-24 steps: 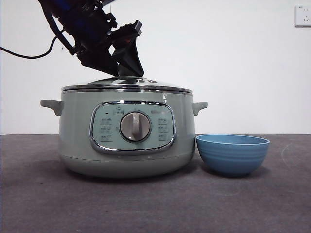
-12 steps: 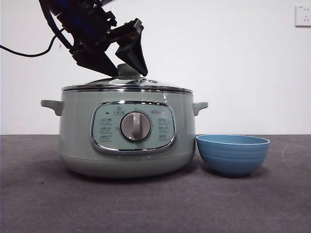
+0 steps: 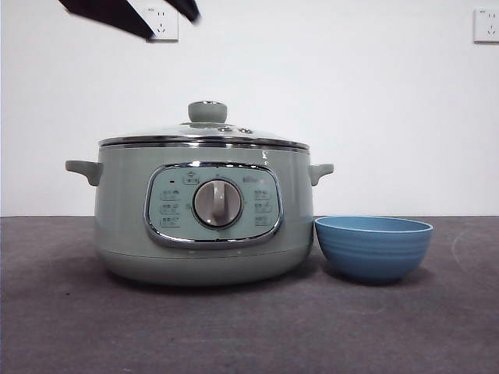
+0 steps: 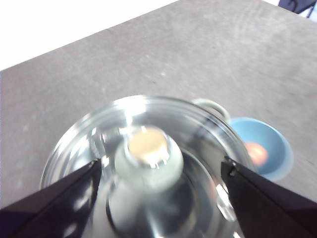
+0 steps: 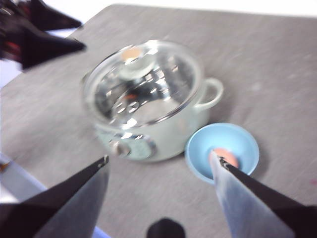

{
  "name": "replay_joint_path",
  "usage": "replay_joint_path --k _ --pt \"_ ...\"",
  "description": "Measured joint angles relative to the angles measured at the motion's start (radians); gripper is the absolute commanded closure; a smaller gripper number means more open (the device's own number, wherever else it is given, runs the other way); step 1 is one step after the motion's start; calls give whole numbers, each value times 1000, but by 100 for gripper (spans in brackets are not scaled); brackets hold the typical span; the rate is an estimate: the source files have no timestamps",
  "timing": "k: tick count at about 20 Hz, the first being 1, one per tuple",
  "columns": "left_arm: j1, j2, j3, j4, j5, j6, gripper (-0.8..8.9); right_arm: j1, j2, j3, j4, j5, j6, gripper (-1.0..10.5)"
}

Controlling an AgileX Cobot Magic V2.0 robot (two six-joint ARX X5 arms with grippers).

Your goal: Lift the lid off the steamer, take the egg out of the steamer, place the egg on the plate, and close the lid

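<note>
Steamer (image 3: 203, 214) sits centre frame with the glass lid (image 3: 204, 134) closed, the arm now lifted off its knob to the upper left. Left wrist view: left gripper (image 4: 161, 171), fingers apart, above the knob. Right wrist view: right gripper (image 5: 161, 166) open; egg (image 5: 225, 156) rests in the blue bowl (image 5: 245, 136), lower right. The task looks complete.

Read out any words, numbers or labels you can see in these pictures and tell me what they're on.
None can be read.
Steamer control panel: small icons and marks around the dial, too small and blurred to read.
Wall sockets: only slots, no legible text.
Lid, plate, egg: no markings visible.
</note>
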Motion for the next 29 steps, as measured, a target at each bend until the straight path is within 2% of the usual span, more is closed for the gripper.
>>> replay_joint_path --k 2,8,11,13,14,15,17,19,29 --pt "0 -95 0 -117 45 -10 405 0 0 0 -37 -26 0 600" --pt "0 -298 0 -401 183 -55 405 0 0 0 -136 -184 0 600" --pt "0 -335 0 -496 249 -82 405 0 0 0 -189 -206 0 601" --pt "0 -339 0 -533 254 -89 411 0 0 0 -211 -206 0 606" --pt "0 -339 0 -544 254 -89 440 0 0 0 -214 -206 0 648" --pt "0 -339 0 -552 254 -90 549 0 0 0 -221 -206 0 776" --pt "0 -339 0 -554 254 -90 698 0 0 0 -229 -206 0 926" --pt "0 -339 0 -554 254 -90 823 0 0 0 -235 -206 0 958" --pt "0 -339 0 -555 251 -93 820 0 0 0 -237 -205 0 945"
